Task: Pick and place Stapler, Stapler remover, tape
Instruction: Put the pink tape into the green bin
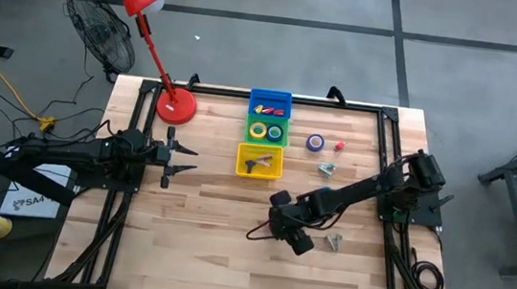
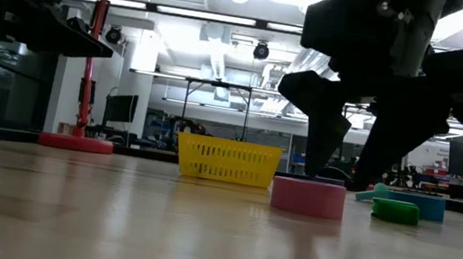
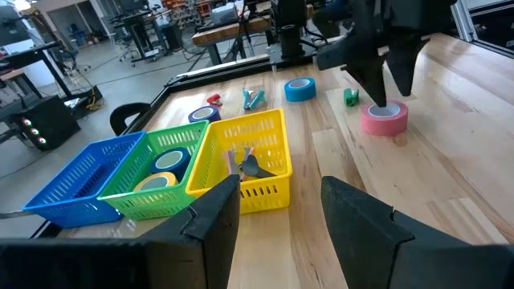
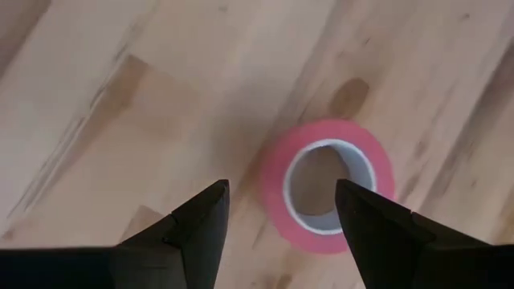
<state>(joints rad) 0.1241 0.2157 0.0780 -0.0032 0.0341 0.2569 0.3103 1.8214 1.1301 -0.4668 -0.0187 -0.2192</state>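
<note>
A pale wooden desk point(image 1: 201, 235) stood on a grey workshop floor, with benches and monitors in the room behind it. Toward the desk's right half lay a pink tape roll point(image 4: 328, 186), flat on the wood with its open centre facing up. The right gripper point(image 4: 279, 221) hung directly above it, its fingers point(image 4: 195, 227) spread apart, one over bare wood and the other over the roll's edge, not touching it. In the low view the roll point(image 2: 307, 197) sat free on the desk under the dark gripper.

Near it lay a small green piece point(image 3: 351, 97) and, farther toward the back, a blue tape roll point(image 3: 299, 89). A purple-blue roll point(image 1: 316, 142) sat beside a small red piece point(image 1: 339, 145), with a teal staple remover point(image 1: 326, 169) just in front of them. Another small grey thing point(image 1: 333, 241) lay close to the right arm.

Three baskets stood in a row at the back centre: a blue basket point(image 1: 270, 100) holding small red and yellow pieces, a green basket point(image 1: 249, 131) holding tape rolls, and a yellow basket point(image 1: 241, 163) holding a dark stapler point(image 3: 250, 166).

The left gripper point(image 1: 183, 158) waited at the desk's left side, fingers apart, pointing toward the baskets. A red lamp point(image 1: 176, 106) stood at the back left.
</note>
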